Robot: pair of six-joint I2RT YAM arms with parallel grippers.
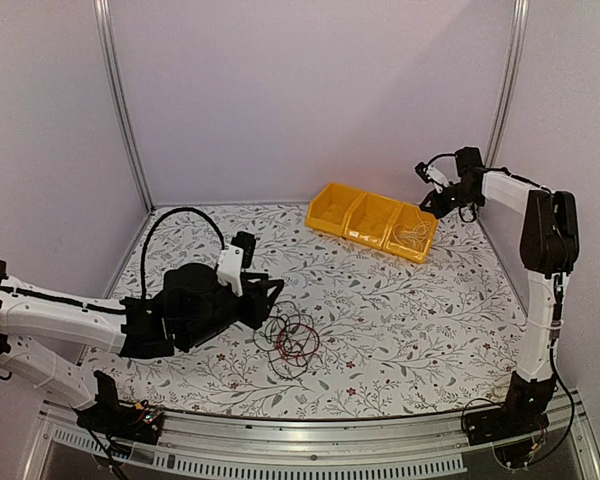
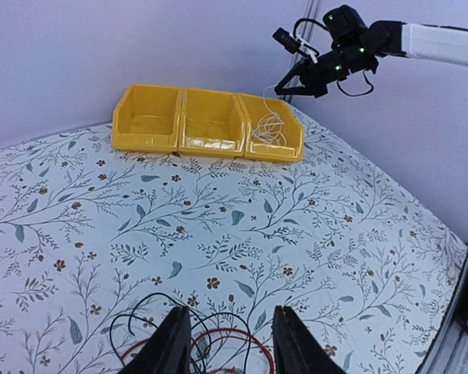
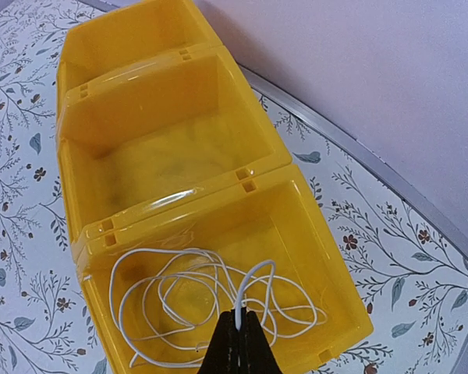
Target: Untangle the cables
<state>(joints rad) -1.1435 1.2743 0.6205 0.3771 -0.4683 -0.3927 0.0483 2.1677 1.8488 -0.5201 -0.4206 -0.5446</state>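
A small tangle of black and red cables (image 1: 292, 342) lies on the floral table just right of my left gripper (image 1: 273, 292). In the left wrist view the tangle (image 2: 218, 343) lies between and under the fingers (image 2: 171, 347), and my left gripper (image 2: 230, 343) is open. A white cable (image 3: 195, 300) lies coiled in the right-hand compartment of the yellow bin (image 3: 327, 257). My right gripper (image 3: 239, 327) is shut on one end of it above that compartment; it also shows in the top view (image 1: 438, 200) with the white cable (image 1: 412, 236).
The yellow three-compartment bin (image 1: 340, 205) stands at the back of the table, right of centre; its left and middle compartments look empty (image 3: 125, 47). White walls and metal posts (image 1: 120, 100) close the back and sides.
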